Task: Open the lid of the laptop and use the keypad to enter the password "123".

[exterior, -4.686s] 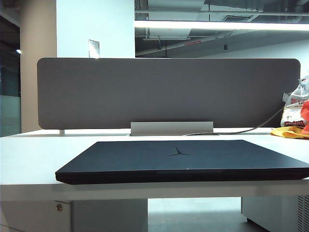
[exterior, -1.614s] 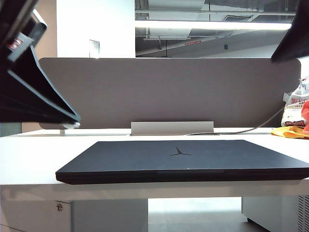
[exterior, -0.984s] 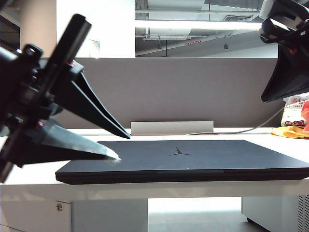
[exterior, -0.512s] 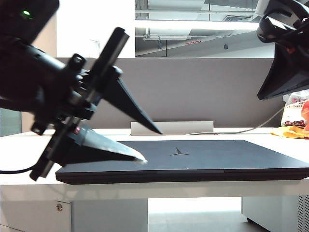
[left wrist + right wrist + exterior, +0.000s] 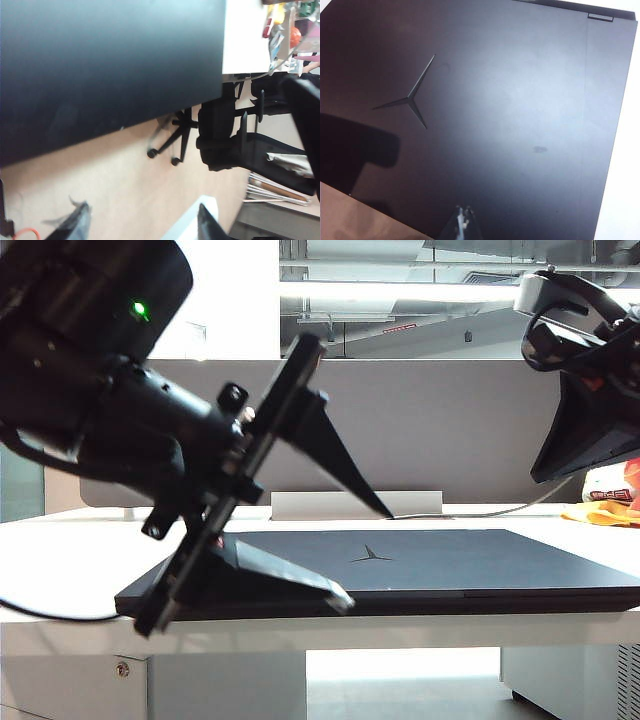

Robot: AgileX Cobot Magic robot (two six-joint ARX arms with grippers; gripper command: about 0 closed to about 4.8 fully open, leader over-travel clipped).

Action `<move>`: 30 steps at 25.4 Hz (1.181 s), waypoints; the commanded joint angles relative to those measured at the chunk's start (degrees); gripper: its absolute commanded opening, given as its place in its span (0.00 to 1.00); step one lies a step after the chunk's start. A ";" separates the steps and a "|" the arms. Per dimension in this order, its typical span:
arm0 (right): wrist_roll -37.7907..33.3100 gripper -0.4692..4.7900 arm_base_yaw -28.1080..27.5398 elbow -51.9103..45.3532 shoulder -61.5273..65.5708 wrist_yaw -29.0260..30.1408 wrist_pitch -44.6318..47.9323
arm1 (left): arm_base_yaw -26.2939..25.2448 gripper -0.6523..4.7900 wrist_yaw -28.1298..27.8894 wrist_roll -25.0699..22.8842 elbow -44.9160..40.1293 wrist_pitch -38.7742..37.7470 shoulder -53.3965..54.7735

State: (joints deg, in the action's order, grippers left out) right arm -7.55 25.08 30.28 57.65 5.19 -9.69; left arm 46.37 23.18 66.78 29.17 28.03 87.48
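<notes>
The white table [image 5: 60, 540] carries everything, and behind it stands the grey desk divider [image 5: 450, 430]. The laptop [image 5: 450, 575] lies flat near the front edge of the table and it is closed: the lid [image 5: 480, 555] is down, with the Y-shaped logo [image 5: 371, 555] facing up. Because the lid is down, the keypad is hidden.

The left arm fills the left part of the exterior view, very close to the camera. The left gripper [image 5: 365, 555] points toward the front edge of the laptop and its jaws stand wide apart: the upper finger [image 5: 340, 455] is above the lid, and the lower finger [image 5: 285, 580] crosses in front of the laptop's front edge, with its tip at the height of that edge. Nothing is between the fingers, and I cannot tell if they touch the laptop. In the left wrist view the dark lid fills the upper part, with the floor and an office chair [image 5: 225, 135] past its edge.

The right gripper [image 5: 580, 430] hangs high above the right end of the laptop, well apart from it. The right wrist view looks down on the lid and logo, and only one fingertip [image 5: 463, 225] shows, and this gripper is closed.

A yellow and red bag [image 5: 610, 495] lies at the far right of the table.
</notes>
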 commanded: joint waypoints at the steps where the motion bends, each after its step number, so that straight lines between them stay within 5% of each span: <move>1: 0.52 0.08 0.00 0.22 0.11 0.09 1.44 | 1.70 0.65 0.02 4.15 0.07 4.74 2.64; 9: 1.75 0.08 1.16 0.22 0.11 1.11 1.40 | 3.76 0.65 -2.80 11.43 0.50 15.41 10.97; 17: 2.25 0.08 5.62 0.22 0.13 -1.84 -0.02 | 3.76 0.65 -3.28 11.15 7.30 15.85 16.26; 23: 1.57 0.08 5.64 2.86 -2.97 -6.43 -17.97 | 3.76 0.61 -5.75 8.20 7.45 12.66 16.26; 30: -2.51 0.08 7.87 7.91 -24.68 -10.45 -27.89 | 3.76 0.61 -8.31 6.49 7.48 11.45 16.31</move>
State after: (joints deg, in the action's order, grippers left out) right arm -8.38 32.82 37.71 34.33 -4.54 -33.61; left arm 50.17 15.86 74.15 36.58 39.57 103.79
